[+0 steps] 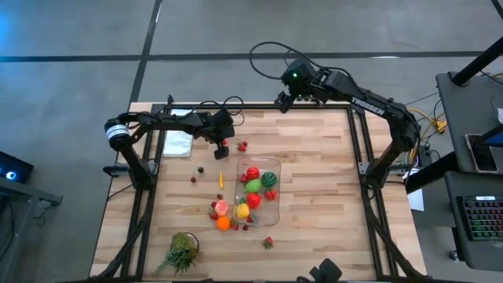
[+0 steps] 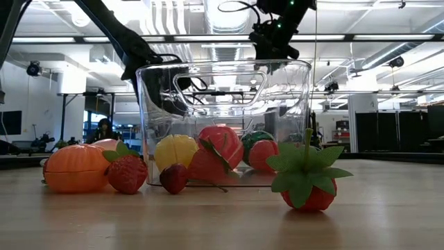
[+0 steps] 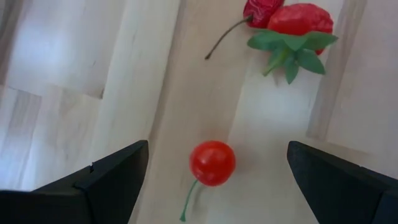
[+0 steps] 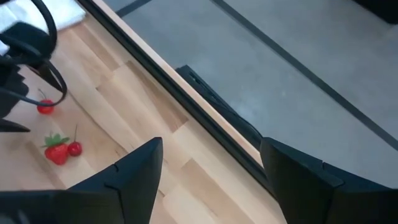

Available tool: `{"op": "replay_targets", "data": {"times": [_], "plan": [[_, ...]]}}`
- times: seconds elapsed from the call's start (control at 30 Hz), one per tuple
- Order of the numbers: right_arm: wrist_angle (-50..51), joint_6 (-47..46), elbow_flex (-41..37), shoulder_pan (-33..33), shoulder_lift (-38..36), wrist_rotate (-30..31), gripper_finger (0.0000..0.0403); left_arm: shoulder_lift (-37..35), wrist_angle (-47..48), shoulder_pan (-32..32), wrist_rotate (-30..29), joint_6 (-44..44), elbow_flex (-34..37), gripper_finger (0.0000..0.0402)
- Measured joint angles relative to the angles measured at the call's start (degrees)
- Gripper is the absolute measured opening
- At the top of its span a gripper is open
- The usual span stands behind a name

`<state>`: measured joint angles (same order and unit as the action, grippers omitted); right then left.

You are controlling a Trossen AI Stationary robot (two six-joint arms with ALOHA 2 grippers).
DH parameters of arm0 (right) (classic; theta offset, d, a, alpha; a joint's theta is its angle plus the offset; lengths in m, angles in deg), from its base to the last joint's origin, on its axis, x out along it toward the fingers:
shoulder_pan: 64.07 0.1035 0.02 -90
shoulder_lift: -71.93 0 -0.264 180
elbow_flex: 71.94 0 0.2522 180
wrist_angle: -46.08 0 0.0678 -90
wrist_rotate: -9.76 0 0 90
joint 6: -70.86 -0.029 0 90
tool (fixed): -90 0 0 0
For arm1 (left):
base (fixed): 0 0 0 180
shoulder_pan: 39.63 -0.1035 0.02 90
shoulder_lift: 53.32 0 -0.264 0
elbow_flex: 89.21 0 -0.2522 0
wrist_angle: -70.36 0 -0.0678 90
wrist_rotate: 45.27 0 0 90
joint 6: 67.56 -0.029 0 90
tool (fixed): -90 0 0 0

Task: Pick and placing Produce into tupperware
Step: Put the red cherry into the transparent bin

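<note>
The clear tupperware (image 1: 275, 169) stands mid-table with red, green and yellow produce inside (image 2: 220, 147). More produce lies loose at its near-left corner: an orange piece (image 1: 223, 223), a pink one (image 1: 222, 207) and small red ones. My left gripper (image 1: 224, 146) hovers open above a red cherry (image 3: 212, 163) lying on the wood to the far left of the tupperware, one finger on either side, not touching. A strawberry (image 3: 298, 22) and another cherry lie just beyond it. My right gripper (image 1: 281, 102) hangs open and empty over the table's far edge (image 4: 211, 143).
A leafy green tuft (image 1: 182, 250) sits at the near left. A white sheet (image 1: 179, 143) lies at the far left under the left arm. A small orange piece (image 1: 222, 179), dark bits (image 1: 196, 173) and a lone strawberry (image 1: 268, 242) lie around the tupperware. Bare wood spreads right.
</note>
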<state>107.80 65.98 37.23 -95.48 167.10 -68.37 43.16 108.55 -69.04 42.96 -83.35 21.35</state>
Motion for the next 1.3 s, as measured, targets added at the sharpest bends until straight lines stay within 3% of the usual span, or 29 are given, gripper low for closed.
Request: {"op": "replay_targets", "data": {"times": [0.17, 0.63, 1.07, 1.3], "plan": [[-1.5, 0.0, -1.5, 0.0, 0.0, -0.1, 0.0263, 0.5, -0.2, -0.3, -0.2, -0.1, 0.0, 0.0351], [-2.5, 0.4, -2.6, -0.2, 0.0, -0.3, 0.0258, 2.5, -0.2, -0.6, 0.3, -0.1, 0.0, 0.0249], [-3.7, 0.1, -2.6, -0.4, 0.0, -0.3, 0.0254, 2.5, 0.0, -0.5, 0.2, -0.1, 0.0, 0.0129], [-3.7, -0.9, -2.6, -0.4, 0.0, -0.3, 0.0255, 2.4, 0.1, -0.5, 0.0, -0.1, 0.0, 0.0102]]}}
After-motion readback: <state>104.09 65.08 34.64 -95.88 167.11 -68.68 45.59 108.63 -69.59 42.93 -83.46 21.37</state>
